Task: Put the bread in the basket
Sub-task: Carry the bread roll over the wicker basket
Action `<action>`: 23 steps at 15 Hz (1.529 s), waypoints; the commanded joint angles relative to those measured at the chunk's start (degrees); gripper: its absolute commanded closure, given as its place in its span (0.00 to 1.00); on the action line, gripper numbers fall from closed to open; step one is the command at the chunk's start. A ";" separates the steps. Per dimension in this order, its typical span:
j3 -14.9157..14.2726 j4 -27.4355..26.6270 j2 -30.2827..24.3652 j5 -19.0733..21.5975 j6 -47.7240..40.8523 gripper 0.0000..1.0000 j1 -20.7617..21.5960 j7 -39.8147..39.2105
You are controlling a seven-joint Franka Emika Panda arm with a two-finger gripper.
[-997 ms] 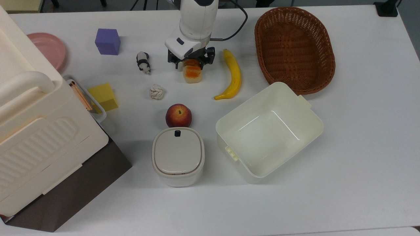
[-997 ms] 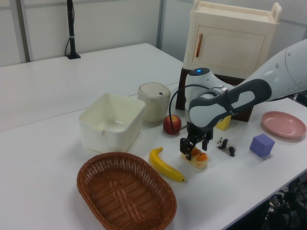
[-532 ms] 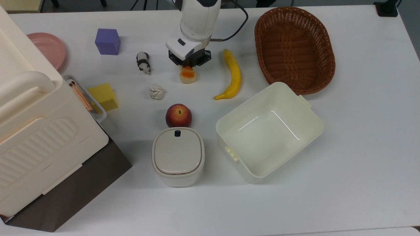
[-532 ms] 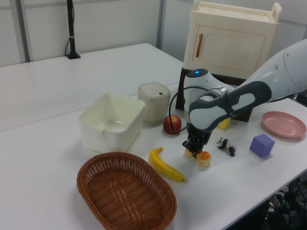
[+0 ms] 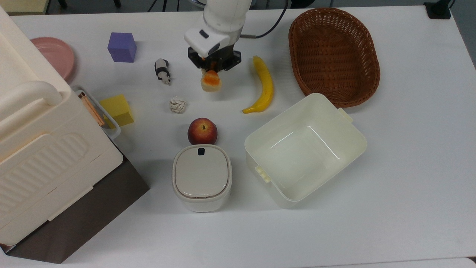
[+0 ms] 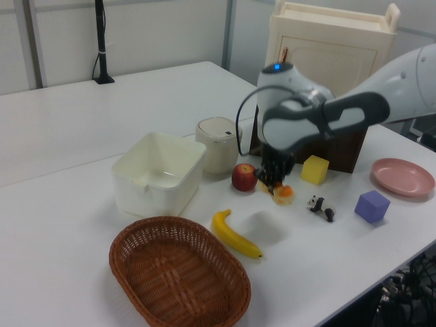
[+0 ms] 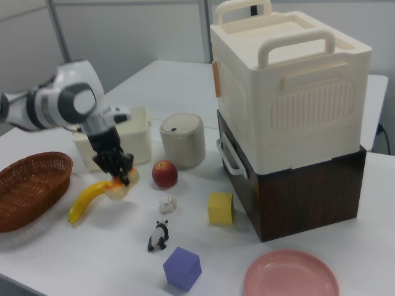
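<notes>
Top view, left to right: the pink plate (image 5: 52, 56) is cut off by the cream storage box (image 5: 41, 123) at about 9 o'clock of the gripper (image 5: 211, 72), the purple cube (image 5: 121, 47) and the toy panda (image 5: 162, 70) come next, and the bread (image 5: 211, 80) is seen clamped between the fingers. In the left view the bread (image 6: 283, 193) is shown lifted clear of the table (image 6: 82, 129), with its shadow cast below beside the banana (image 6: 235, 234). The basket (image 5: 333, 56) is found at about 3 o'clock of the gripper in the top view, beyond the banana (image 5: 262, 85), its long axis running roughly 12 to 6 o'clock. The carry is judged to go toward 3 o'clock, over the banana and the near rim. The upper part of the loaf is hidden by the gripper body, so the depth of the grip cannot be made out.
</notes>
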 commanded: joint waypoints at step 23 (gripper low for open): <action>20.84 5.68 4.08 3.68 -7.17 0.02 12.74 14.61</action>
